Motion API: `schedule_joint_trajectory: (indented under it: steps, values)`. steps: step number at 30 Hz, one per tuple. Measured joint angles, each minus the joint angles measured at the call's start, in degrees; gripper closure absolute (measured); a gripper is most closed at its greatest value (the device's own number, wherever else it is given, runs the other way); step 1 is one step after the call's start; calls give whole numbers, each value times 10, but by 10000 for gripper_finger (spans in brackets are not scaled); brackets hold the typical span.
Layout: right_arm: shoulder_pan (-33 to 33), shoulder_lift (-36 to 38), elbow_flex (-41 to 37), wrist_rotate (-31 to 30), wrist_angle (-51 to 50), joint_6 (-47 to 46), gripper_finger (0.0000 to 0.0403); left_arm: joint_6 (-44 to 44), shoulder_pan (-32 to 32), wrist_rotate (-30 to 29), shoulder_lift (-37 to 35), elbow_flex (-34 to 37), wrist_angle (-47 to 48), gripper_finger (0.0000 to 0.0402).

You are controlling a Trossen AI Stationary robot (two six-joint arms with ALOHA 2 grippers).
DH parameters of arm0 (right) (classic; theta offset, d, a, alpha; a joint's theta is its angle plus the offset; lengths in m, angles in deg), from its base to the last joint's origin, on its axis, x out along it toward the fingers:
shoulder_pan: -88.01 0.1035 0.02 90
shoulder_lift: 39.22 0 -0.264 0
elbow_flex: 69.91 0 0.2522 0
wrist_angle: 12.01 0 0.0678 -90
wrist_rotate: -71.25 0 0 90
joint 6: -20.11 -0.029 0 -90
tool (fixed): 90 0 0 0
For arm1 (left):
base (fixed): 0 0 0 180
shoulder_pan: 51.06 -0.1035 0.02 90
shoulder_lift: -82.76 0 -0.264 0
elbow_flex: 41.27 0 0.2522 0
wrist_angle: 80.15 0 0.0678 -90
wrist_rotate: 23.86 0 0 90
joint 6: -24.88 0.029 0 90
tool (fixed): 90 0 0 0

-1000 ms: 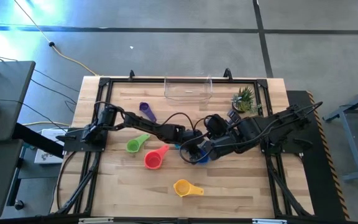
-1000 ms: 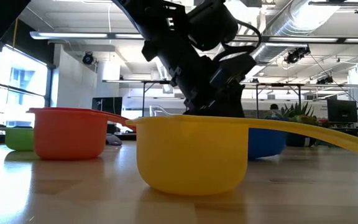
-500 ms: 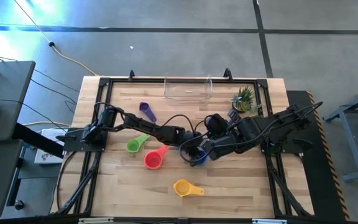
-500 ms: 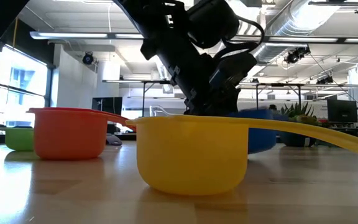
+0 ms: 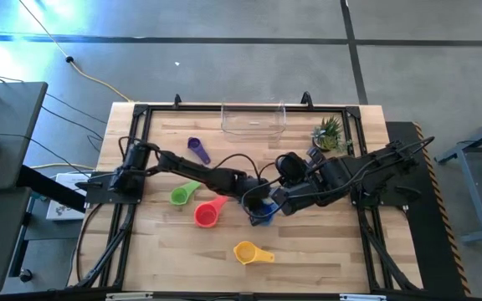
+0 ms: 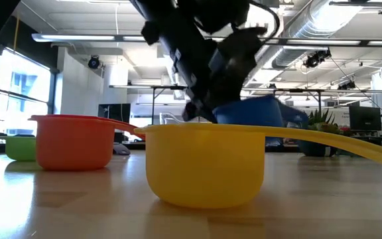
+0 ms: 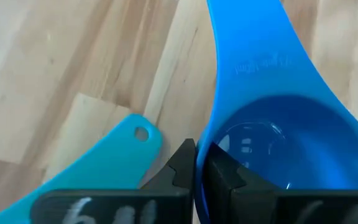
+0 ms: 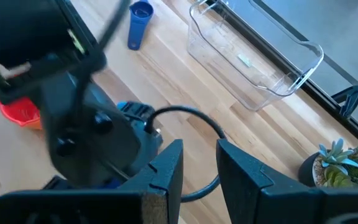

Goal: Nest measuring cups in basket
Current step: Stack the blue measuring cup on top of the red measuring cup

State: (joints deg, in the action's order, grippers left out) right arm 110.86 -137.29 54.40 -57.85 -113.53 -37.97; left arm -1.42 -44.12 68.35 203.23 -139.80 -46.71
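Note:
My left gripper (image 7: 196,163) is shut on the blue measuring cup (image 7: 278,143), which hangs tilted above the table (image 6: 251,111) near its middle (image 5: 264,216). Beside it the teal cup's handle (image 7: 114,158) lies on the wood. The purple cup (image 5: 197,150), green cup (image 5: 182,194), red cup (image 5: 207,213) and yellow cup (image 5: 249,251) rest on their bottoms. The clear basket (image 5: 253,119) stands at the far edge. My right gripper (image 8: 199,163) hovers open above the left arm's wrist, with nothing between its fingers. My left gripper pinches the blue cup's wall at the rim (image 7: 205,127), beside where the handle joins. One finger is inside the bowl and one outside. The fingers slant down from the table's left. The cup is lifted clear and tilted.
A small potted plant (image 5: 329,132) stands at the far right, next to the basket. The yellow cup (image 6: 204,162) stands between the held cup and the near edge, and the red cup stands to the left of the held cup. A black frame runs around the tabletop.
My left gripper has shut on the blue cup's rim and risen a little. The blue cup, which stood on the table, is now lifted clear and tipped. My right gripper has kept still.

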Motion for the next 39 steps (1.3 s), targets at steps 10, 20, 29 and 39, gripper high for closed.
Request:
schedule_joint_trajectory:
  steps: [10,20,29,39]
  values:
    - [0,0,0,-1,-9,0,313,-35,15,-45,-103,0,171,394]
    - [0,0,0,-1,-17,0,313,-111,65,-141,-184,10,362,394]
    - [0,0,0,-1,-18,0,313,-258,117,-169,-276,147,356,394]
    - [0,0,0,-1,-18,0,313,-305,143,-174,-305,227,335,394]
